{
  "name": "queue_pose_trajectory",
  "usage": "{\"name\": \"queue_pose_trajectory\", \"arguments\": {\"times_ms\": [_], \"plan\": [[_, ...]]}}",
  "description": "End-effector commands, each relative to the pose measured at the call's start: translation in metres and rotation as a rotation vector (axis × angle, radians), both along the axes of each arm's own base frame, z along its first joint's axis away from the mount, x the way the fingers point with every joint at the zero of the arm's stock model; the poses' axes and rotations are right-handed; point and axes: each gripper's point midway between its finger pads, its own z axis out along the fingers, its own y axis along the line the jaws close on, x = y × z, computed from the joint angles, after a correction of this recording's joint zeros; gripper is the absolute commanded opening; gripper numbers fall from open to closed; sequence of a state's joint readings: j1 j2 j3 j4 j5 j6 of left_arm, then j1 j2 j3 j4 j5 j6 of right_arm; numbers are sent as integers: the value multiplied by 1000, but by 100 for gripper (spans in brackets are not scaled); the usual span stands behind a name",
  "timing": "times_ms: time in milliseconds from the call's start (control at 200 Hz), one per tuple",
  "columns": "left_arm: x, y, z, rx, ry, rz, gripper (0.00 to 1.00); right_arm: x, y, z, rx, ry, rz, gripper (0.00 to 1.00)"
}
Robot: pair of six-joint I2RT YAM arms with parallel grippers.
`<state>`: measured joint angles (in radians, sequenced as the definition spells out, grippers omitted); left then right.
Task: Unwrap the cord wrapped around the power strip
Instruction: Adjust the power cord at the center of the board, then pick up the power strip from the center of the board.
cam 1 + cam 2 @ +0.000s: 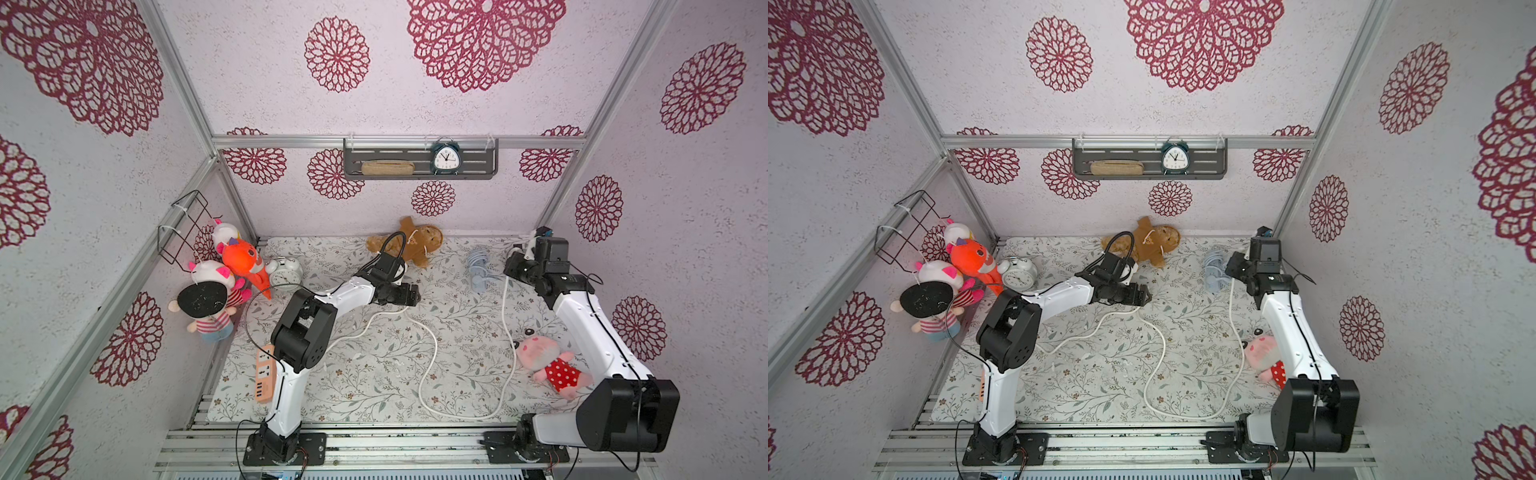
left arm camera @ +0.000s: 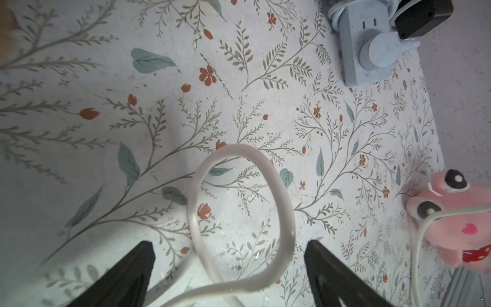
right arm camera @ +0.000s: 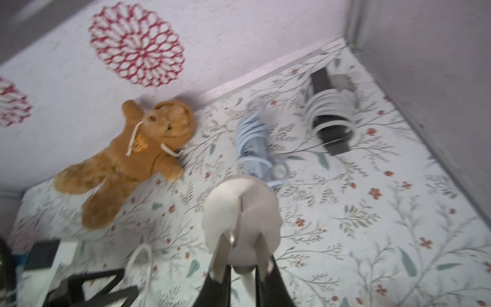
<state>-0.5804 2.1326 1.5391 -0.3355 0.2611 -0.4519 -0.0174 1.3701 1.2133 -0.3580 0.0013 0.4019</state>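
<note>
Over by the far right corner, my right gripper (image 3: 241,268) pinches the white plug (image 3: 240,212) so the cord (image 2: 287,210) trails out long, while my left gripper (image 2: 229,252) hangs spread above its slack loop, the orange power strip (image 1: 264,370) lying seemingly bare at the near left.

Your orange power strip (image 1: 264,374) lies flat, sockets up, along the surface's left edge near the front. The white cord (image 1: 432,353) trails loose over the surface in wide bends (one small loop mid-surface). Its white plug (image 3: 240,215) is pinched in the right end effector (image 3: 241,261), lifted near the back-right corner.
</note>
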Motion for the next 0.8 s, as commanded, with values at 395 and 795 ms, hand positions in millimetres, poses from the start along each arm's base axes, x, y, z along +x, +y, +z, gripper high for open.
{"name": "queue_pose_trajectory", "arguments": {"times_ms": [395, 795], "plan": [[-35, -28, 12, 12, -72, -199, 78, -35, -150, -123, -192, 322, -417, 0], [-14, 6, 108, 6, -293, -43, 97, 1, -113, -117, -184, 343, -144, 72]]}}
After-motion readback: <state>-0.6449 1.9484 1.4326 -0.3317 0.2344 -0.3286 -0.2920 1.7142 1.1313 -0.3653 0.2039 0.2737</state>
